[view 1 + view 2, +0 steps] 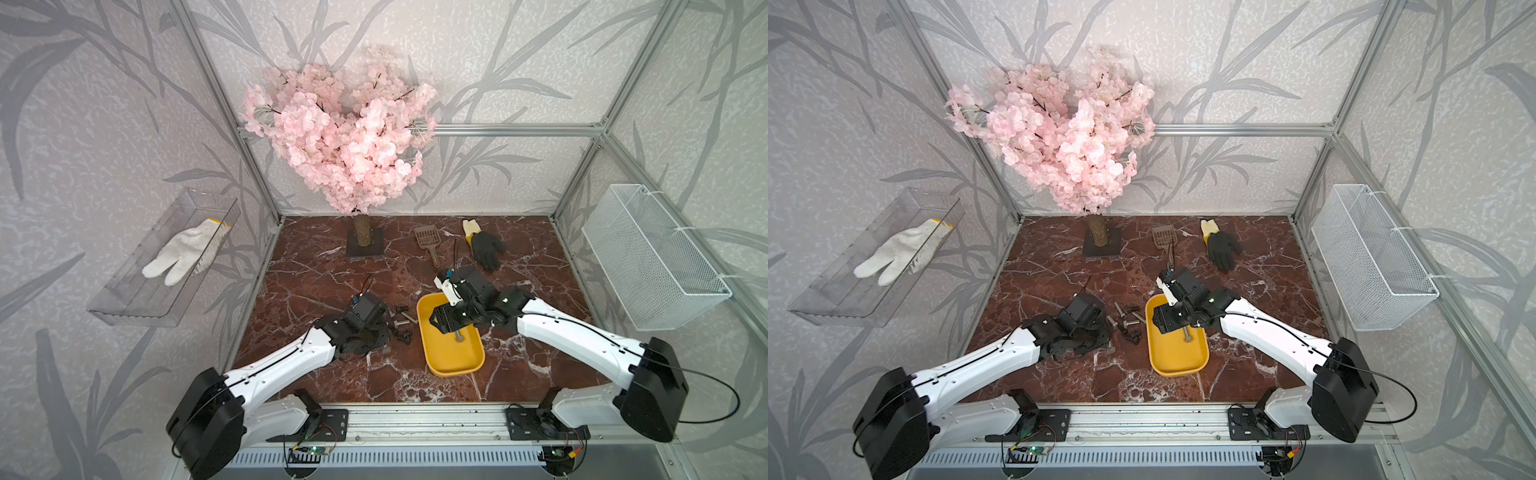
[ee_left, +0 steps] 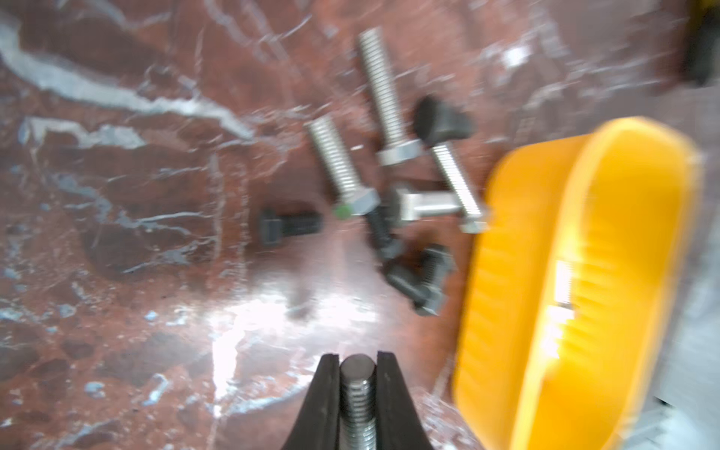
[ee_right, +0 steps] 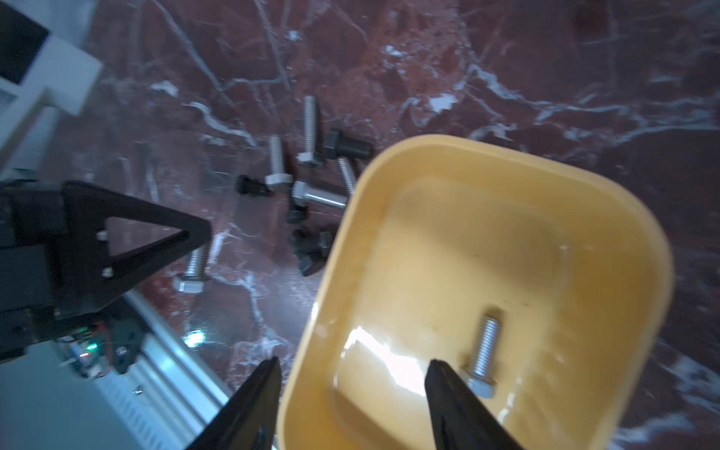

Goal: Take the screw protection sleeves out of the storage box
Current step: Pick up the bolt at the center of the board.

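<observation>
We see the left gripper (image 2: 357, 356) pinched narrow on a bolt (image 2: 357, 393), whose threaded shank shows between the jaws. It sits low over the table (image 2: 117, 253), on the left side of the tray (image 2: 526, 272) and apart from it. The sleeves (image 2: 290, 228) lie out on the table, not in the tray. One lies alone, one sits at the far end of the pile by a bolt's tip, and two or three more are bunched just beside the tray wall, though blur keeps us from counting them surely. Four more bolts (image 2: 339, 163) lie mixed in with them, and we cannot tell whether the nearest one touches the wall. The right gripper (image 3: 352, 364) stands wide and grips nothing. It hangs well above the tray, both fingers over its inside. Below it a second bolt (image 3: 483, 354) lies flat on the tray floor, head toward the gripper. That bolt is all we make out inside the tray, and in both top views the arm covers the tray's far end. Behind the tray lie a scoop (image 1: 428, 239) and a black glove (image 1: 486, 249). A tree (image 1: 362, 235) stands at the back, a white glove (image 1: 183, 253) lies in the bin (image 1: 124, 291) on the left wall, and a basket (image 1: 656, 266) hangs on the right
</observation>
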Controlling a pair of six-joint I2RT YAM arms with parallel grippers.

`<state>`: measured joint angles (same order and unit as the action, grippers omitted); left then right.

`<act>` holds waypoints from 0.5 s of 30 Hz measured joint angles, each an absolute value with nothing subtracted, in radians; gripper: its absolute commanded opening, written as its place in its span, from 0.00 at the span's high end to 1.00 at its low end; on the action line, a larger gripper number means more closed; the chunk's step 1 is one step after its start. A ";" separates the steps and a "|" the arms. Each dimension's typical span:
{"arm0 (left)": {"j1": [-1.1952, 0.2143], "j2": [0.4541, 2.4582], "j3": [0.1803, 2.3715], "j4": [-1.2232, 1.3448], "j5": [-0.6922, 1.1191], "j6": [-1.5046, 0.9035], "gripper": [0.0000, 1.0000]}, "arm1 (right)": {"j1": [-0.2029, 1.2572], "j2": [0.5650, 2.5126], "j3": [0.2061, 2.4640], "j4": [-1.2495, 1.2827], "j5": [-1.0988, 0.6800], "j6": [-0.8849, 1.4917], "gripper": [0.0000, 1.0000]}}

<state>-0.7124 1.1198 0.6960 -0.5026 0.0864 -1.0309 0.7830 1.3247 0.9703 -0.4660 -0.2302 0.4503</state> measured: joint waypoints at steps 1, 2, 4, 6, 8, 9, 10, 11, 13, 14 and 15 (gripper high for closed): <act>-0.712 1.105 0.707 -0.502 0.096 -1.031 0.92 | 0.783 1.311 0.941 -0.419 -0.277 0.470 0.32; -0.712 1.095 0.716 -0.500 0.104 -1.031 0.92 | 0.783 1.303 0.908 -0.361 -0.329 0.500 0.32; -0.712 1.082 0.720 -0.493 0.116 -1.032 0.92 | 0.783 1.310 0.859 -0.260 -0.426 0.548 0.32; -0.713 1.079 0.720 -0.495 0.126 -1.034 0.93 | 0.788 1.332 0.828 -0.176 -0.506 0.587 0.31; -0.714 1.080 0.720 -0.494 0.136 -1.039 0.93 | 0.798 1.351 0.813 -0.115 -0.557 0.614 0.31; -0.714 1.080 0.721 -0.493 0.140 -1.041 0.93 | 0.802 1.359 0.810 -0.089 -0.577 0.626 0.31; -0.714 1.080 0.721 -0.493 0.143 -1.043 0.93 | 0.807 1.365 0.808 -0.070 -0.590 0.633 0.31; -0.714 1.080 0.721 -0.492 0.147 -1.046 0.93 | 0.813 1.372 0.807 -0.046 -0.606 0.641 0.31; -0.714 1.080 0.723 -0.492 0.153 -1.048 0.93 | 0.826 1.388 0.806 -0.007 -0.630 0.654 0.31; -0.715 1.081 0.725 -0.492 0.156 -1.050 0.93 | 0.832 1.397 0.806 0.011 -0.640 0.661 0.31; -0.715 1.081 0.729 -0.489 0.157 -1.050 0.92 | 0.837 1.409 0.806 0.029 -0.649 0.665 0.31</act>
<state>-0.7155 1.0809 0.7292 -0.4889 0.1566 -1.0500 0.8368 1.4086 0.8059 0.0288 -0.6487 0.6655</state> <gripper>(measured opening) 0.148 0.687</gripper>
